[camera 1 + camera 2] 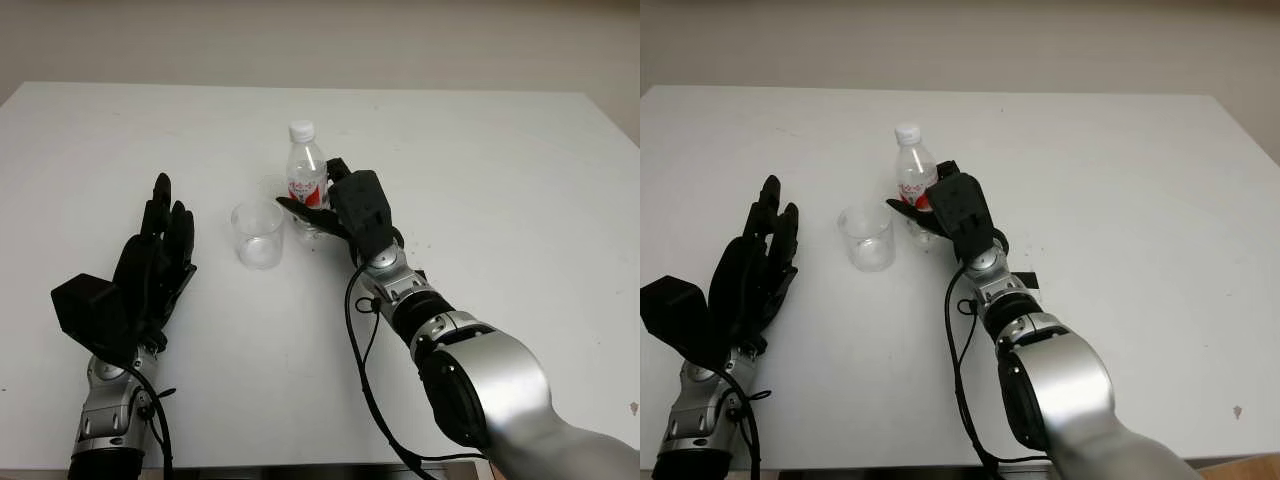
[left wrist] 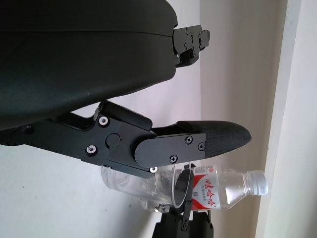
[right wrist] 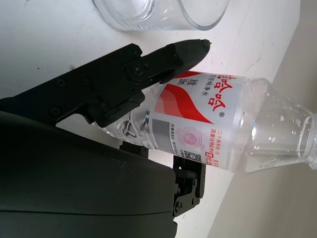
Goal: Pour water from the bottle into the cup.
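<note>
We see the bottle [image 1: 305,175] standing upright near the middle of the white table [image 1: 500,180], white cap on, with the clear cup [image 1: 258,234] just beside it on the left. Our right hand [image 1: 345,205] has its fingers [image 3: 148,64] wrapped around the bottle's labelled body. Our left hand [image 1: 150,265] sits open over the table, left of the cup and apart from it.
</note>
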